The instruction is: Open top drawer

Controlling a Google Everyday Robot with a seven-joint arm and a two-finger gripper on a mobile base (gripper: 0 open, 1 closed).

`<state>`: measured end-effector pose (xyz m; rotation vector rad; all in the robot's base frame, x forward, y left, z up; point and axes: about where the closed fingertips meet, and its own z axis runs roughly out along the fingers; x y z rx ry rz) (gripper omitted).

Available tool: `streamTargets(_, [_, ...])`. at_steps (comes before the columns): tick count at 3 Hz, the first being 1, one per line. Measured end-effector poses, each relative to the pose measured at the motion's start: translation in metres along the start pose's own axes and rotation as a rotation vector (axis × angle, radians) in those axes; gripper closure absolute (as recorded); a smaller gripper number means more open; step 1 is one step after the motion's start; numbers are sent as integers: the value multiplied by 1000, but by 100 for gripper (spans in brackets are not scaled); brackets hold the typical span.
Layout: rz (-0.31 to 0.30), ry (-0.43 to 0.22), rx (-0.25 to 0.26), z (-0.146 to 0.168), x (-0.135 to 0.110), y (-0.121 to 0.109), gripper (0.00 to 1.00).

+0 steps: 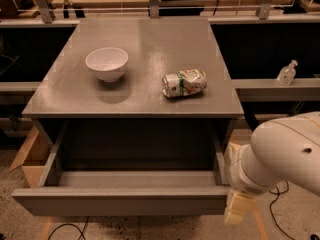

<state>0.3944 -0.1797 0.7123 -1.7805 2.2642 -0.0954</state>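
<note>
The top drawer (120, 203) is a wide matte grey front with a deep grey box, pulled far out from under the grey counter (145, 91). Its inside looks empty. My white arm comes in from the right. The gripper (235, 209) hangs at the drawer's front right corner, right against the end of the front panel. Only its cream-coloured body shows below the wrist.
A white bowl (106, 63) and a crushed can (184, 82) lie on the counter top. A clear pump bottle (287, 73) stands on a ledge at the right. A cardboard box (29, 156) sits on the floor at the left. Cables run across the floor.
</note>
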Motion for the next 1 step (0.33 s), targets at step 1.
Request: streamTargets(1, [34, -12, 23, -26, 28, -14, 0])
